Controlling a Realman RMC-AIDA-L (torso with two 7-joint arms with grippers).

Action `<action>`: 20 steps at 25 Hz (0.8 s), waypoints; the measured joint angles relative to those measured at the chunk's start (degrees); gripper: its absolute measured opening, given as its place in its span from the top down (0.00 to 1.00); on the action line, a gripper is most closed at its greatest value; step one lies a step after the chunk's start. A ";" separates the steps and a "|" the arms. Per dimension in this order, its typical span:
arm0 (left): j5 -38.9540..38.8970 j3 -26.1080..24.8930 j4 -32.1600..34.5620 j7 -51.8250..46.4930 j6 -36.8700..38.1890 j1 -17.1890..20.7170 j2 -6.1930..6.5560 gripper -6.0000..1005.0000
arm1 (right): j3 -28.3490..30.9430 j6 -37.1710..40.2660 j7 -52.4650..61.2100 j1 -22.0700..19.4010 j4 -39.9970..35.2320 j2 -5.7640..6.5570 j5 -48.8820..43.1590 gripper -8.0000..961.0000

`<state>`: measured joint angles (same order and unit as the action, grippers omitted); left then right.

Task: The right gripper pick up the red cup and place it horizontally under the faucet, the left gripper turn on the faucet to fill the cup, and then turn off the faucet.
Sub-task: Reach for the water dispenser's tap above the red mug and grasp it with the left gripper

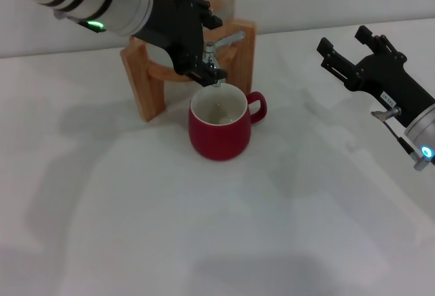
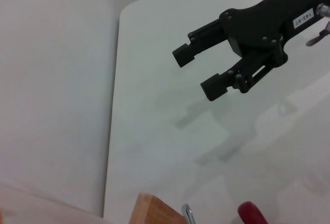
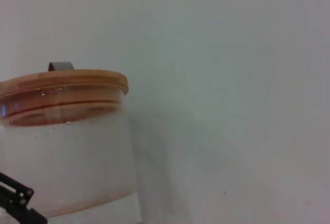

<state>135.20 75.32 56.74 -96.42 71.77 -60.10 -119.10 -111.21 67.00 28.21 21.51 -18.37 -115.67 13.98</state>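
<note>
- The rounded dark red ceramic cup (image 1: 219, 124) stands upright on the white desk (image 1: 224, 241), directly beneath the small chrome faucet (image 1: 212, 59).
- The black left pincer (image 1: 198, 45) is at the faucet lever; it's open, not clenched.
- The black right pincer (image 1: 340, 50) hangs released, well apart.
- Risk: late shutoff would overflow the cup.

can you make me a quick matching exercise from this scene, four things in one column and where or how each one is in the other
Things:
1. red cup
2. left claw
3. right claw
4. wooden stand

Places or states:
A. open, held above the table to the right of the cup
B. upright on the table, under the faucet
C. at the faucet
D. behind the cup, carrying the faucet

Pairs: 1-B, 2-C, 3-A, 4-D
</note>
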 joint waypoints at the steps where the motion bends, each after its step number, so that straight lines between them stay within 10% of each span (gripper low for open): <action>1: -0.09 0.33 -0.03 0.09 -0.39 0.02 -0.01 0.14 | 0.00 0.00 0.00 0.00 0.00 0.00 0.00 0.09; 20: -1.35 3.17 -0.58 0.49 -1.62 0.05 -0.35 0.14 | -0.15 0.24 0.00 -0.42 0.01 0.00 0.00 0.09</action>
<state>133.85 78.49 56.16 -95.93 70.15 -60.04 -119.44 -111.37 67.24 28.21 21.10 -18.37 -115.67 13.98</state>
